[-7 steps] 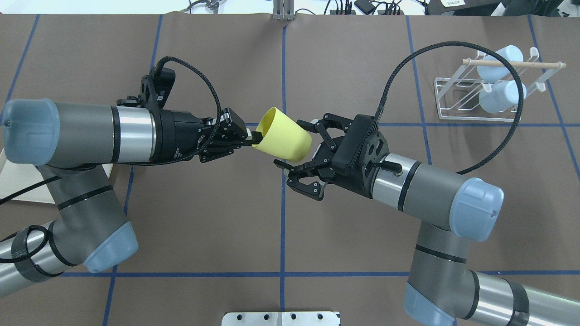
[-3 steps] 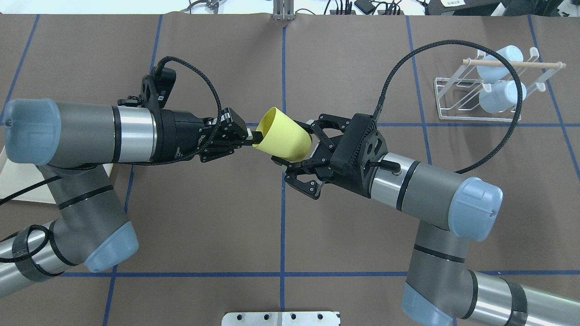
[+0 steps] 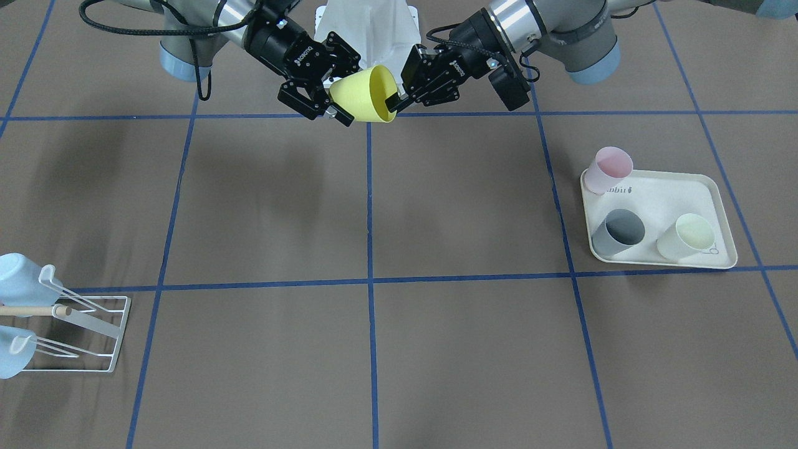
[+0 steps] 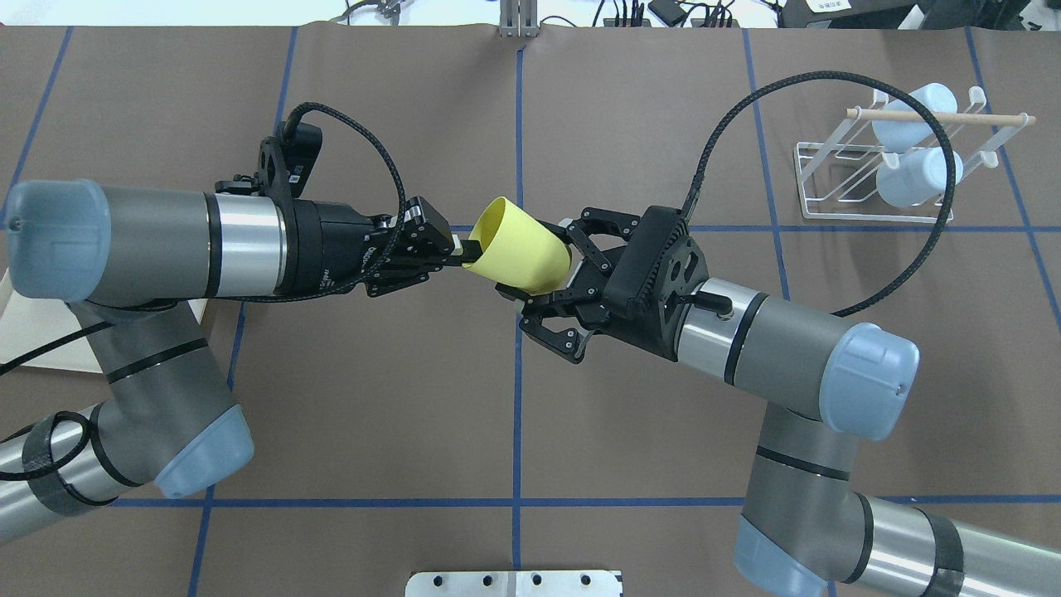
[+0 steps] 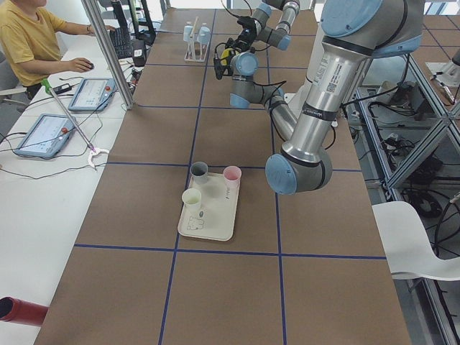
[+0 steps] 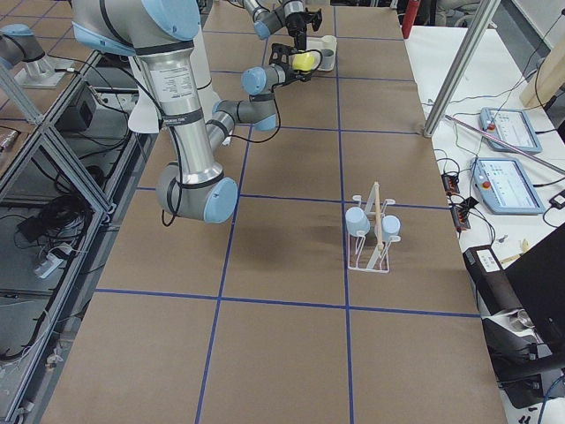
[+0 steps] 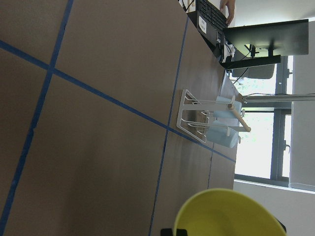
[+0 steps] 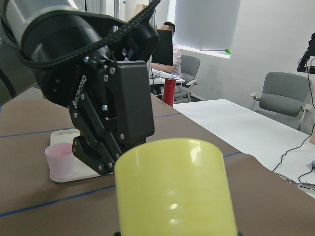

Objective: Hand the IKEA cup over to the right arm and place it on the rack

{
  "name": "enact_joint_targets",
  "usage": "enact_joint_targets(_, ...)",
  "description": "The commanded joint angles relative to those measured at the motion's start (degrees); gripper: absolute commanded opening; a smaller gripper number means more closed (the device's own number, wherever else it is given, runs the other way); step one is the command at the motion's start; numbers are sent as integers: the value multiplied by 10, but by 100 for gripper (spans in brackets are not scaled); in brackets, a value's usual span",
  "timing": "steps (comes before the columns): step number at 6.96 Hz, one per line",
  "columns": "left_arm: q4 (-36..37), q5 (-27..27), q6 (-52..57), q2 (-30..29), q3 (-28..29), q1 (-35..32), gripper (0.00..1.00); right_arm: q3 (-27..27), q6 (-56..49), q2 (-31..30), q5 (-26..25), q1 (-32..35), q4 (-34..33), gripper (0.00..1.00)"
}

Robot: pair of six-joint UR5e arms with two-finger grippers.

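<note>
The yellow IKEA cup (image 4: 522, 253) hangs on its side in mid-air over the table's centre; it also shows in the front view (image 3: 361, 93). My left gripper (image 4: 460, 253) is shut on its rim, one finger inside the mouth. My right gripper (image 4: 535, 259) is closed on the cup, its fingers straddling the cup's closed end on both sides. The right wrist view shows the cup's (image 8: 174, 191) body filling the lower frame. The white wire rack (image 4: 862, 217) with its wooden rod (image 4: 945, 118) stands at the far right and holds two pale blue cups (image 4: 916, 178).
A cream tray (image 3: 661, 193) on my left side carries a pink cup (image 3: 608, 168), a grey cup (image 3: 618, 231) and a pale cup (image 3: 686, 237). The right arm's black cable (image 4: 829, 83) loops in front of the rack. An operator sits beyond the table's left end.
My right gripper has closed on the cup, and its fingers now lie on either side of the closed end. The left gripper and the cup have stayed still.
</note>
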Motion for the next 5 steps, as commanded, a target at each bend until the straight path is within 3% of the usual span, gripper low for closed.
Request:
enact_joint_targets(1, 0, 1, 35, -2, -2, -2, 90, -1, 0, 1, 1, 1, 0, 33)
enact_joint_targets(2, 0, 1, 53, -1, -5, -5, 99, 0, 0, 1, 1, 1, -1, 33)
enact_joint_targets(5, -1, -3, 55, 8, -10, -27, 99, -1, 0, 0, 2, 9, -3, 33)
